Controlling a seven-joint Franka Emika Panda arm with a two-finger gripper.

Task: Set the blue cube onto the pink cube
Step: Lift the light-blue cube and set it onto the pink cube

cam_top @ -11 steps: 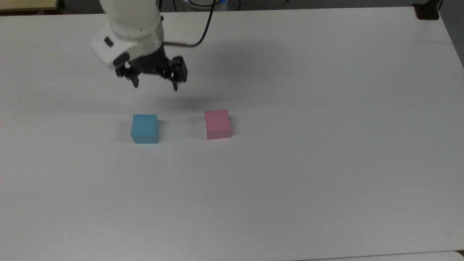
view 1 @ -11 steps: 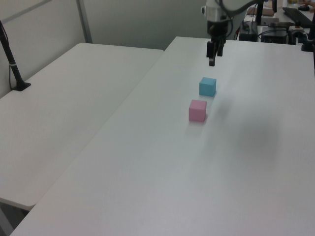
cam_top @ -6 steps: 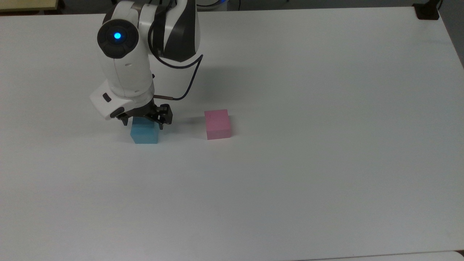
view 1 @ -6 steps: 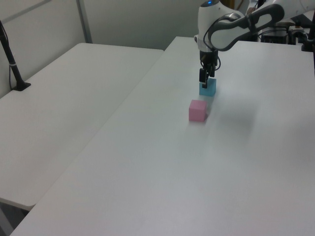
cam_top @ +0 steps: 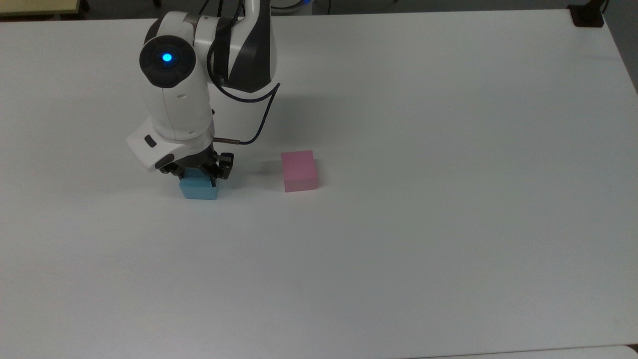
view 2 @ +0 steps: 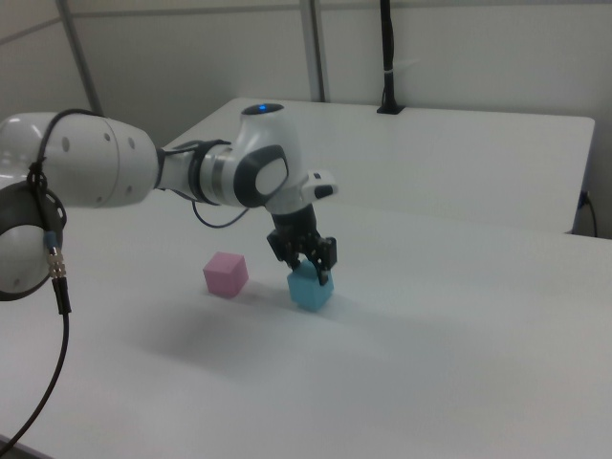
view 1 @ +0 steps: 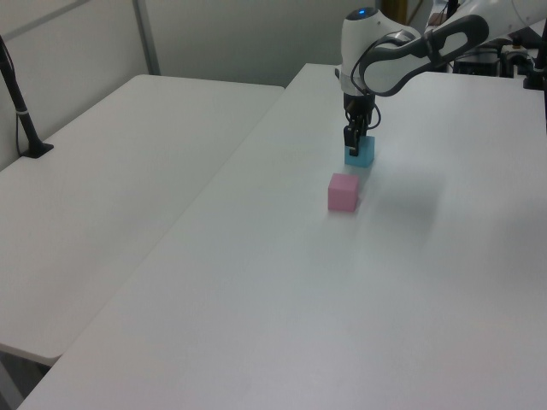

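Note:
The blue cube rests on the white table, at the top view's left. My gripper is down over it, one finger pressed against each side, shut on the cube. The wrist hides the cube's top in the top view. The pink cube stands by itself about two cube widths to the top view's right of the blue one, with a tiny dark mark on its top.
A black mount sits at the table's far right corner in the top view. A second white table adjoins in the left view, with a black pole clamped to it. The arm's cable loops behind the wrist.
The gripper came down from above and behind the cubes onto the blue cube, and its fingers narrowed from wide open to touching the cube's sides. Neither cube has moved.

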